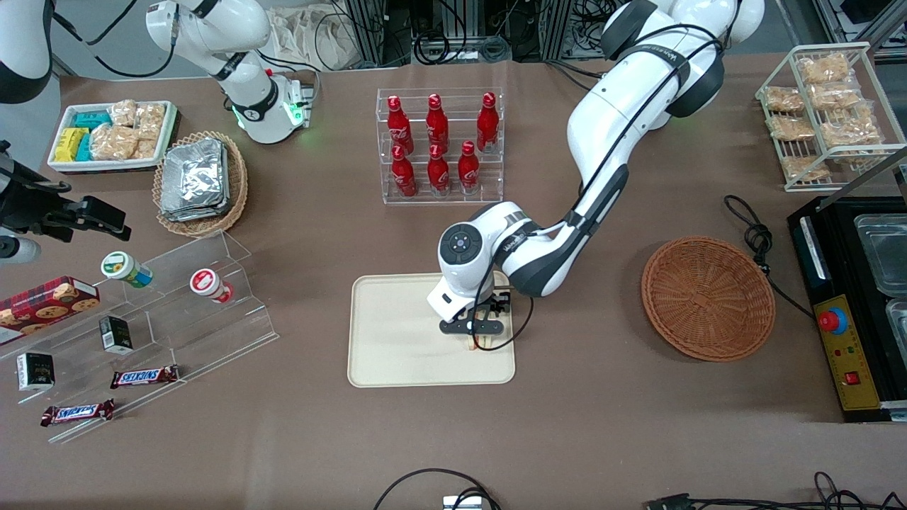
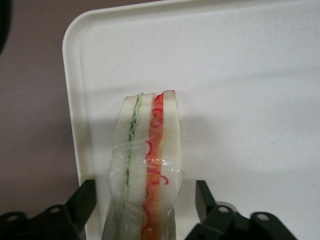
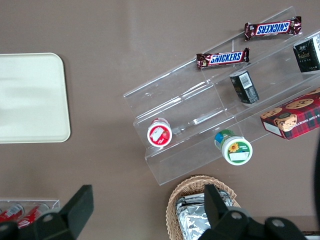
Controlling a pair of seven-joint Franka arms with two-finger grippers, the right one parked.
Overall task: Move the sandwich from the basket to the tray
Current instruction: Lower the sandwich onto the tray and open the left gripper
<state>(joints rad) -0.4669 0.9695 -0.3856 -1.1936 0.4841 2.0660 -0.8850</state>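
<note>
The sandwich (image 2: 145,165), a wrapped wedge of white bread with green and orange-red layers, stands on its edge on the cream tray (image 2: 240,75), close to the tray's rim. My left gripper (image 2: 145,194) is low over it and open. Its black fingers (image 2: 85,200) flank the sandwich with a small gap on each side. In the front view the gripper (image 1: 473,331) sits over the part of the tray (image 1: 397,354) toward the working arm's end, and only a sliver of the sandwich (image 1: 473,346) shows under it. The reddish-brown basket (image 1: 708,297) lies empty, farther toward the working arm's end.
An acrylic rack of red bottles (image 1: 439,145) stands farther from the front camera than the tray. A stepped acrylic shelf (image 1: 163,312) with snacks lies toward the parked arm's end. A black control box (image 1: 843,340) and a cable (image 1: 755,237) sit beside the basket.
</note>
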